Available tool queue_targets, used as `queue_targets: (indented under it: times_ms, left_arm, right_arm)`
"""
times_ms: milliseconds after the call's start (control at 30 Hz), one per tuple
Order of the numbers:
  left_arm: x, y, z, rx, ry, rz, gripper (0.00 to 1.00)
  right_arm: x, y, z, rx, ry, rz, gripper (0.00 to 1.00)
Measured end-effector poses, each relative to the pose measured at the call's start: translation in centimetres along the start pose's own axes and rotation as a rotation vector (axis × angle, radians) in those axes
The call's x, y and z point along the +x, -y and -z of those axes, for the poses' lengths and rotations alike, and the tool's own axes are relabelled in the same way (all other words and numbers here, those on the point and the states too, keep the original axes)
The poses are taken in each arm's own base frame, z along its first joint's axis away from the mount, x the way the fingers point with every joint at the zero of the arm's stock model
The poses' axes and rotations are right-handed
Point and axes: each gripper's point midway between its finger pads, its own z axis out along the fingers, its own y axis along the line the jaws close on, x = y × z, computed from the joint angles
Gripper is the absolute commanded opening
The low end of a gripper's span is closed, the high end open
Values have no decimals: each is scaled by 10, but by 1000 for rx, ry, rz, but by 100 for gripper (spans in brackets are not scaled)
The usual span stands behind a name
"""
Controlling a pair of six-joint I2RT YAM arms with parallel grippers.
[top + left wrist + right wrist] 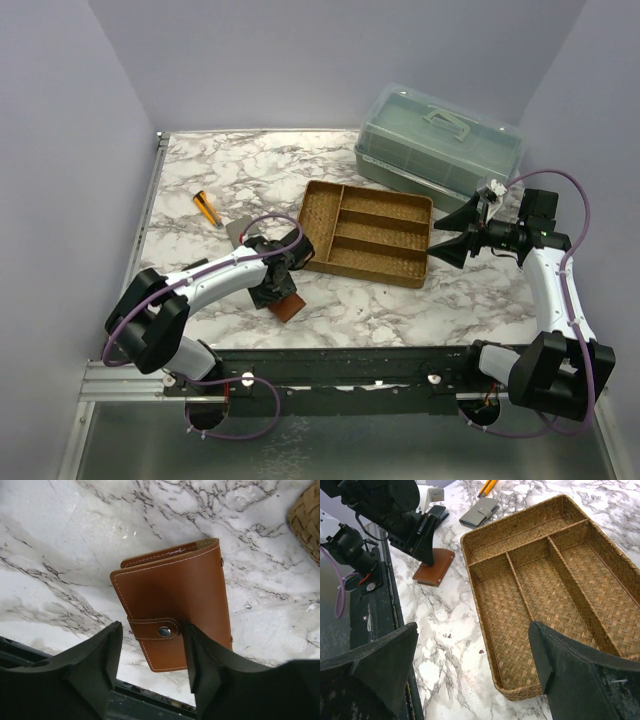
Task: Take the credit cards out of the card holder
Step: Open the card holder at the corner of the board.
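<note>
Near the front edge of the surface (75, 540) lies the card holder (175, 610), snapped shut beneath the spread left fingers (100, 665). It would be best to pin it there, then bring the right fingers (385, 660), also apart over the woven tray (545, 590), across to unsnap the tab (155, 629).

Marble table (236, 168), plain lilac walls (300, 60)

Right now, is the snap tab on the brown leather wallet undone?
No, the snap tab lies fastened across the front of the closed card holder.

Wicker tray (365, 272) ctr — green box (437, 140) behind; grey wallet (479, 512), utility knife L.
</note>
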Motion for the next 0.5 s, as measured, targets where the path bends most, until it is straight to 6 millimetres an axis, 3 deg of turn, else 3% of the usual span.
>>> queue_targets:
  times_ms: [133, 233, 367, 433, 500]
  left_arm:
    - [3, -3, -2, -13, -8, 12, 65]
    - [3, -3, -3, -17, -8, 27, 59]
    - [3, 0, -4, -10, -8, 48, 37]
    - [2, 3, -5, -1, -3, 57, 33]
    - [2, 4, -4, 4, 1, 61, 22]
  right_arm:
    - [0, 0, 0, -1, 0, 0, 100]
    - [0, 0, 0, -1, 0, 0, 100]
    - [0, 0, 0, -2, 0, 1, 100]
    - [0, 0, 0, -2, 0, 1, 100]
    - [0, 0, -1, -3, -1, 1, 100]
